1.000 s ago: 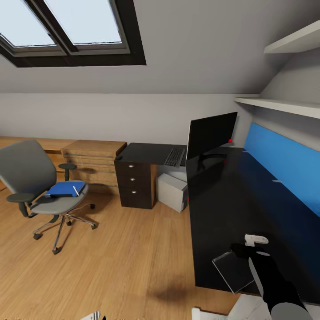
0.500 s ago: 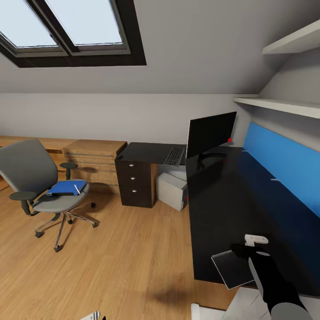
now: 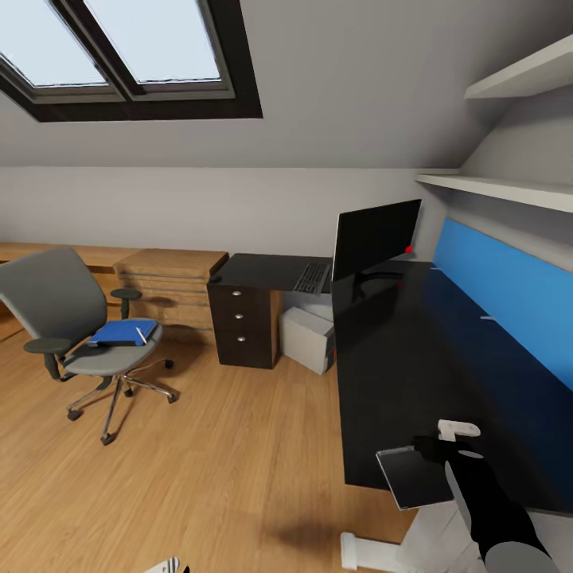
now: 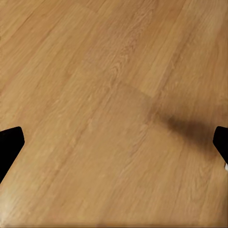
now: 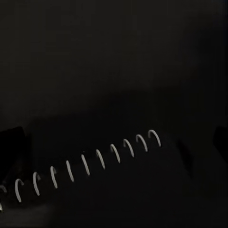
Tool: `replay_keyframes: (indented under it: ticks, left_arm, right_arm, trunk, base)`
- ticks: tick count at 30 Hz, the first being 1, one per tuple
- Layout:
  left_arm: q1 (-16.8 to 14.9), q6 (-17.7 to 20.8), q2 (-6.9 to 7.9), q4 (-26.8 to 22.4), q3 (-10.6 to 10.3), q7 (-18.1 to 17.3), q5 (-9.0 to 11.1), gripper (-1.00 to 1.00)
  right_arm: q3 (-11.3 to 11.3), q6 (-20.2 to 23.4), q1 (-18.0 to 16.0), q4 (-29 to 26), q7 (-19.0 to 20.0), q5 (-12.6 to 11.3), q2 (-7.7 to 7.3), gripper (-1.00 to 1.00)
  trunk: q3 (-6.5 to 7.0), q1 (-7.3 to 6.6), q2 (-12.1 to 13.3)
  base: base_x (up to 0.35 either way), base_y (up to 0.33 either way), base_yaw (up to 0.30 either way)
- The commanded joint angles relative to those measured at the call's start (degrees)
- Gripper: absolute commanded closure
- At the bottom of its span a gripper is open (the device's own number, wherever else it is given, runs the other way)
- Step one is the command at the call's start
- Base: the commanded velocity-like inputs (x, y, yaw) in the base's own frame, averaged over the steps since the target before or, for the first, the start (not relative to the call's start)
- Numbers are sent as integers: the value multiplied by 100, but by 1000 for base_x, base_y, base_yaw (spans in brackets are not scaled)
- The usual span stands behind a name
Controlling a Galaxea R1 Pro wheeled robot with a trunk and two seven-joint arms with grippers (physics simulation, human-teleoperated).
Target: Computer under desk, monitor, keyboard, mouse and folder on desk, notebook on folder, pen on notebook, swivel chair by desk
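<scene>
We see the desk [image 3: 414,350] at our right and the swivel chair [image 3: 60,318] well apart across the floor at our left, carrying the folder [image 3: 119,332]. Our right tool [image 3: 436,447] appears to hold the notebook [image 3: 414,476] by one edge at the desk's near corner, spiral binding [image 5: 90,164] lying across the fingers. So the folder lies far left of it, nearer our left tool [image 4: 114,147], which hangs open, empty, over the floor. We read no writing.

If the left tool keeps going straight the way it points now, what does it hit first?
Judging by the left wrist view, the wood floor: the left tool points down at bare planks, with nothing seen between. How far off is unclear.
</scene>
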Motion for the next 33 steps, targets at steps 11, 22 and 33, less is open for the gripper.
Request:
replay_keyframes:
  ticks: [11, 22, 33]
  left_arm:
    - [-4, -19, 2, 7, -36, -29, 61, -100]
    - [-4, -21, 2, 7, -36, -33, 60, -100]
    - [-6, -19, 2, 7, -36, -34, 60, -100]
  right_arm:
    - [4, 41, 0, 194, 24, 75, 3, -100]
    - [10, 38, 0, 194, 24, 75, 9, -100]
    - [14, 38, 0, 194, 27, 75, 11, -100]
  trunk:
    - [-7, 0, -3]
    - [-7, 0, -3]
    - [-7, 0, -3]
  base:
    - [-9, 0, 0]
    - [-75, 0, 0]
    - [-19, 0, 0]
